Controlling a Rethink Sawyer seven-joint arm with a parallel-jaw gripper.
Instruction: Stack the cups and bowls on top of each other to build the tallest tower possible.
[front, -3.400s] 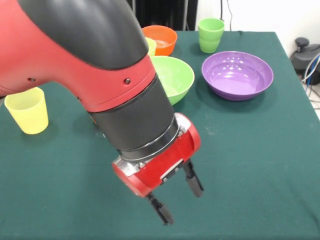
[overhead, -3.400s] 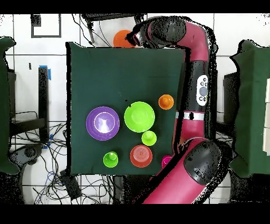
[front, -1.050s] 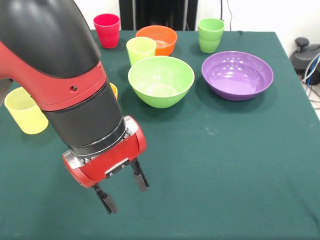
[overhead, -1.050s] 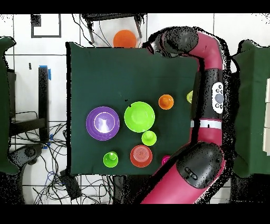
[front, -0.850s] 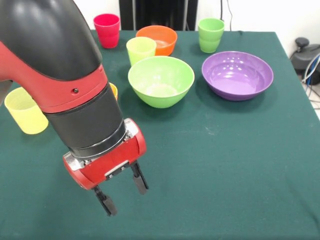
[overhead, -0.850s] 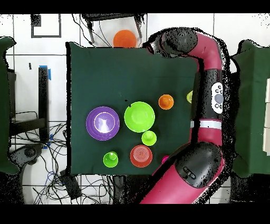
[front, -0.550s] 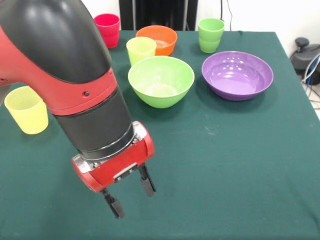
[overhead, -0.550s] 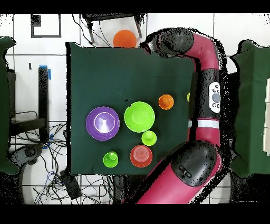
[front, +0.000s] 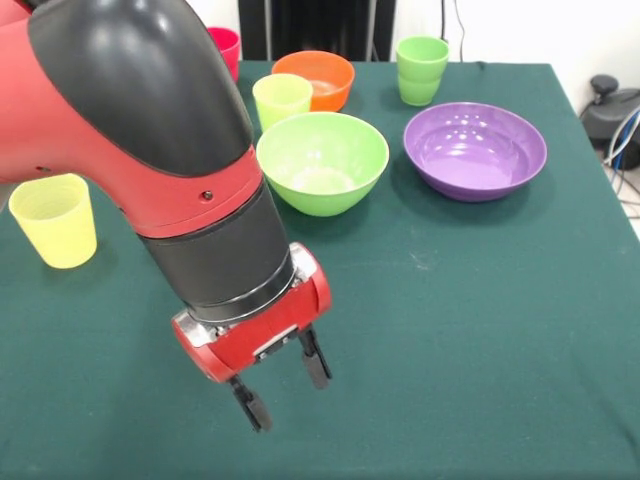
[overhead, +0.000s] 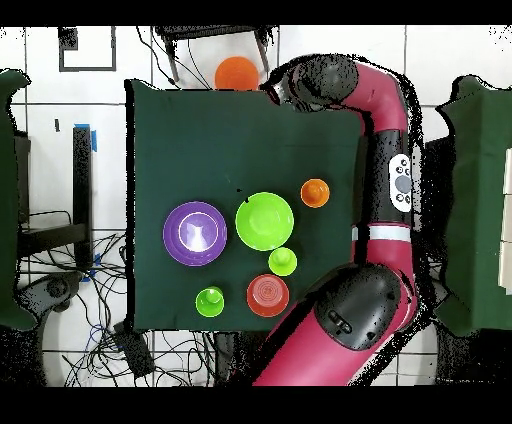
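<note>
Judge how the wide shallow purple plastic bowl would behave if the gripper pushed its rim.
The wide shallow purple plastic bowl sits low and broad, so it probably slides on the green table cover rather than tipping. Its glossy wall looks stiff and likely slippery to pinch.

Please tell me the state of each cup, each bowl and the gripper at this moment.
gripper: open, empty, above bare cloth
lime green bowl: upright, empty
purple bowl: upright, empty
orange bowl: upright, unstacked
green cup: upright
lime-yellow cup: upright
pale yellow cup: upright, alone
red-pink cup: mostly hidden
</note>
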